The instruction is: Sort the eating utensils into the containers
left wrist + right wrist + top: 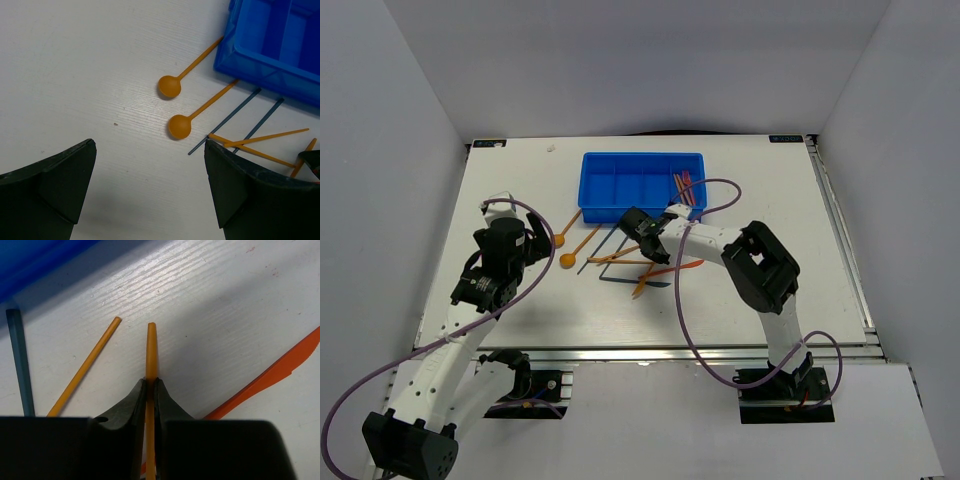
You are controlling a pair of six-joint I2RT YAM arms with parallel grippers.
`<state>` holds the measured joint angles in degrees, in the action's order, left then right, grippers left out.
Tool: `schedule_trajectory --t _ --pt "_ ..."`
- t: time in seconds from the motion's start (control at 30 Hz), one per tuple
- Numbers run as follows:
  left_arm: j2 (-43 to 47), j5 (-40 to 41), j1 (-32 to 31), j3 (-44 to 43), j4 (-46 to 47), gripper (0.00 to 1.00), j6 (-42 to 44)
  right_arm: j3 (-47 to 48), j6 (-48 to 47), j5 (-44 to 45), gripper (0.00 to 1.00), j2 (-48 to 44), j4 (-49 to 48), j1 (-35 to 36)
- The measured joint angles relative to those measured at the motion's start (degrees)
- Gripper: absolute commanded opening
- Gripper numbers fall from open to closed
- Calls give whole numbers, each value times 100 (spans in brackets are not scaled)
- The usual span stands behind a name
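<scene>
The bright blue tray [642, 181] stands at the table's far middle; its rightmost compartment holds a few red and orange utensils [686, 187]. My right gripper [150, 382] is shut on an orange stick [151, 347] just in front of the tray, and shows in the top view [642, 232]. Another orange stick [85, 366], a dark blue stick [20, 360] and an orange knife [270, 377] lie beside it. My left gripper [150, 150] is open and empty, left of two orange spoons [170, 86] [180, 126]. Dark blue sticks [225, 121] lie by the tray's corner [260, 55].
Loose orange and dark blue utensils [640, 265] lie scattered in front of the tray. A purple cable [675, 300] loops from the right arm across the table. White walls close in the table on three sides.
</scene>
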<state>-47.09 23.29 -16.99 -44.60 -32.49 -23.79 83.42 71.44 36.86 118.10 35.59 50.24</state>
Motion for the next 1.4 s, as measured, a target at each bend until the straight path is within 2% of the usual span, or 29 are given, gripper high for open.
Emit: schedule_trajectory --t 0.17,0.3,0.43,0.53,0.77,0.87,0.97,1.17,1.4 --pt "0 0 -13 0 0 98 0 -109 11 -151 0 -146 22 -7" --pt "0 0 -33 0 0 98 0 -363 -232 -299 0 -647 -111 -7" --pt "0 2 -39 0 -2 98 0 -584 -1121 -640 0 -1399 -699 -55" --pt "0 2 -42 0 -2 98 0 -247 -2004 -962 0 -1550 -986 -181" --pt "0 2 -44 0 0 98 0 1471 -4341 -2181 0 -817 -1735 -1080" --pt "0 2 -46 0 0 98 0 2380 -5233 -2420 0 -225 -2022 -1517" --pt "-7 0 -46 0 0 98 0 2669 -6008 -2485 0 125 -2435 -1845" --pt "-57 -26 -46 0 0 98 4 2747 -6734 -2730 0 667 -3025 -2131" --pt "-151 -96 -50 0 17 98 42 2747 -6824 -2804 0 938 -3425 -2170"
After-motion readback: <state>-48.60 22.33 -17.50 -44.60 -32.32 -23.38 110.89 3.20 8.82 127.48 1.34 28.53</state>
